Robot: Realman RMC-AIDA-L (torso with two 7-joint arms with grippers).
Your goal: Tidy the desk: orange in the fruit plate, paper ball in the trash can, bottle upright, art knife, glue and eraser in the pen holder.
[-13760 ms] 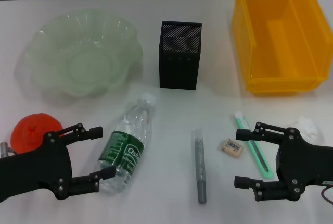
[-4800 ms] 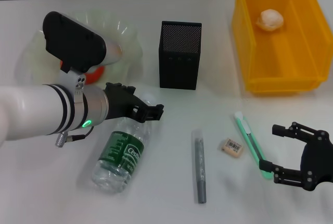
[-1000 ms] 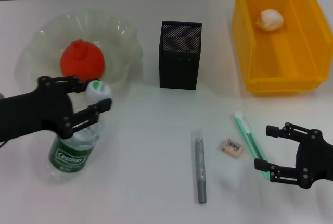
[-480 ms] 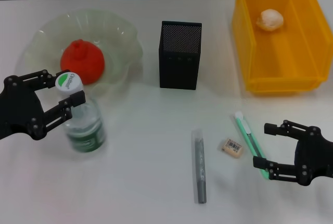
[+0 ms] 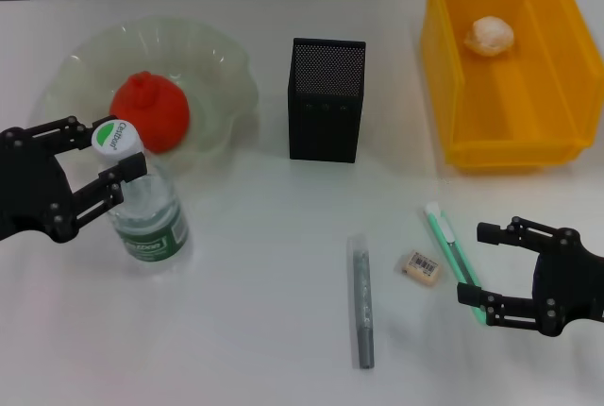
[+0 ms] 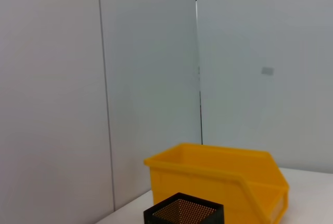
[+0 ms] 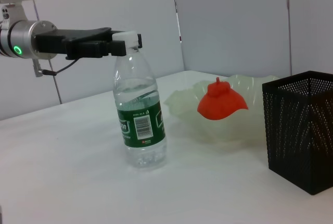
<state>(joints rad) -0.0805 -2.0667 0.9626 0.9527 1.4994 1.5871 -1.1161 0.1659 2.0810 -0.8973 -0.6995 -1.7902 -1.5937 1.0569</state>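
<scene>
Jaws of left gripper (image 5: 101, 164) closed on cap of upright bottle (image 5: 143, 206). Right gripper (image 5: 479, 265) jaws wide apart, empty; art knife (image 5: 453, 253) beneath lower fingertip, eraser (image 5: 420, 268) just beside.

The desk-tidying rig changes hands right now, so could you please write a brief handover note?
Left gripper: closed on the cap of the bottle, which stands upright.
Right gripper: open, low beside the green art knife.
Done: orange in fruit plate; paper ball in trash can.
Left: art knife, grey glue stick and eraser lie on the desk; all go in the pen holder.
</scene>
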